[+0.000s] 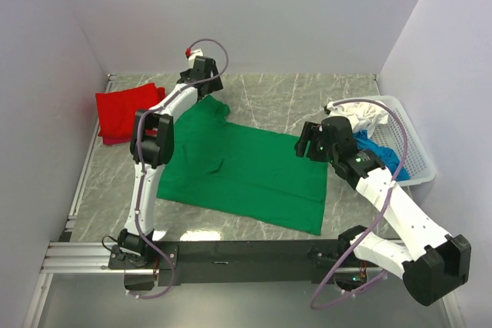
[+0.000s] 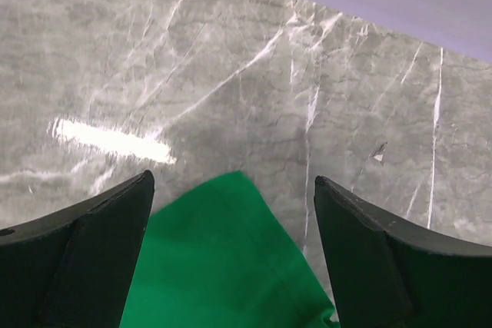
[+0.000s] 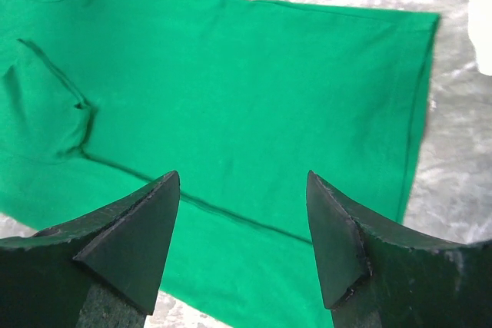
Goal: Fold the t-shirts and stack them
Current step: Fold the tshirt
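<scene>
Left wrist view: the left gripper (image 2: 232, 182) hangs with its jaws wide apart and empty. A corner of the green shirt (image 2: 219, 266) lies on the table (image 2: 231, 74) directly below the gap. The right gripper (image 3: 242, 180) is likewise spread wide, holding nothing, with the shirt's body flat beneath it. The red shirt (image 1: 123, 113) lies off to the left gripper's left.

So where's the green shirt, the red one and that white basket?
green t-shirt (image 1: 254, 168): overhead view, middle of its spread-out body.
red t-shirt (image 1: 123, 113): overhead view, centre of the cloth.
white basket (image 1: 416, 151): overhead view, its right lattice wall.
</scene>
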